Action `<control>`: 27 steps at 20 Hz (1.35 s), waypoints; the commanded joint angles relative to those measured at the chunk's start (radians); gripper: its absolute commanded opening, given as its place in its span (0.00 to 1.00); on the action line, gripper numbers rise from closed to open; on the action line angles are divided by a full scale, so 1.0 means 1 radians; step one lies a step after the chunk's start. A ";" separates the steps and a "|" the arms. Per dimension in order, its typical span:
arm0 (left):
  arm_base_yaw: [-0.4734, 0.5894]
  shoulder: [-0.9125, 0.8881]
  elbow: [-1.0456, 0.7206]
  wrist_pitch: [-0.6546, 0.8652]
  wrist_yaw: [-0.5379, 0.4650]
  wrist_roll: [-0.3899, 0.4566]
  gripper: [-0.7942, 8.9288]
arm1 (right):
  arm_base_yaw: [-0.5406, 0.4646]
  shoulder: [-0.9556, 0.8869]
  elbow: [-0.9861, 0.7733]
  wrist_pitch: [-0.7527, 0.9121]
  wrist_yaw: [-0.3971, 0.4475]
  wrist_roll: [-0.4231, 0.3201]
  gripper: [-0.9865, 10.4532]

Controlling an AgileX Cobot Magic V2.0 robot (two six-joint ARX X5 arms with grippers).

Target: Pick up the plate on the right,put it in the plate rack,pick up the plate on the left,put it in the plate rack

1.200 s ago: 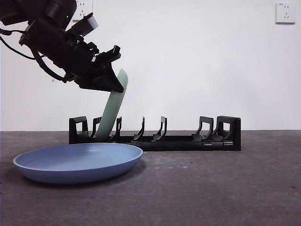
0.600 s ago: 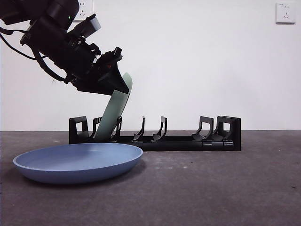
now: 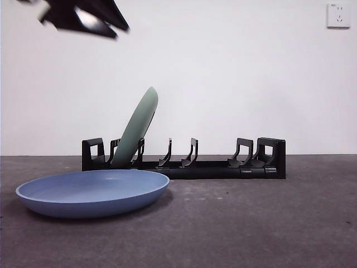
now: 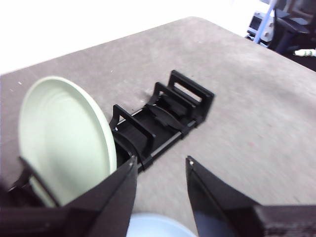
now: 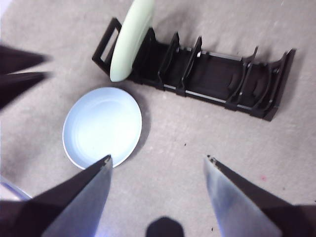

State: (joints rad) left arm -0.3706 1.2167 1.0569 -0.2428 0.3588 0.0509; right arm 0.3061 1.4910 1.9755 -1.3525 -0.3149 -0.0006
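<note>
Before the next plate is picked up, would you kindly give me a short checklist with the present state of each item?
1. Green plate seated in the plate rack, leaning between prongs: ok.
2. Left pincer open, off the green plate: ok.
3. Right pincer open, holding nothing: ok.
4. Blue plate flat on the table, nothing on it: ok.
5. Free slots left in the rack: ok.
6. Green plate stable on its own: ok.

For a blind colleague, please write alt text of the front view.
A green plate leans in the left end of a black plate rack; a blue plate lies flat on the table before it. A blurred pincer is top left.
</note>
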 commanded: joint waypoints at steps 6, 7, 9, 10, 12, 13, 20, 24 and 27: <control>-0.004 -0.341 -0.002 -0.408 0.006 0.225 0.31 | 0.159 0.229 -0.010 0.084 -0.011 -0.003 0.36; -0.004 -0.370 -0.002 -0.456 0.007 0.256 0.31 | 0.184 0.272 -0.010 0.099 -0.010 -0.003 0.36; -0.004 -0.415 -0.002 -0.551 0.008 0.307 0.40 | 0.229 0.361 -0.010 0.124 -0.007 0.000 0.36; -0.004 -0.430 -0.002 -0.593 0.007 0.329 0.48 | 0.248 0.404 -0.010 0.133 -0.006 0.000 0.36; -0.004 -0.447 -0.002 -0.657 0.007 0.345 0.54 | 0.279 0.488 -0.010 0.150 0.000 0.000 0.36; -0.004 -0.449 -0.002 -0.678 0.007 0.348 0.54 | 0.292 0.526 -0.010 0.161 0.013 0.000 0.36; -0.026 -0.453 -0.002 -0.710 0.006 0.369 0.58 | 0.336 0.715 -0.010 0.232 0.062 0.026 0.36; -0.053 -0.448 -0.002 -0.713 0.006 0.373 0.58 | 0.343 0.775 -0.010 0.269 0.082 0.050 0.36; -0.061 -0.444 -0.002 -0.713 0.006 0.373 0.58 | 0.344 0.798 -0.010 0.293 0.084 0.054 0.36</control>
State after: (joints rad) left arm -0.4286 0.7742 1.0569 -0.9573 0.3588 0.4114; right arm 0.6449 2.2726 1.9736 -1.0637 -0.2329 0.0418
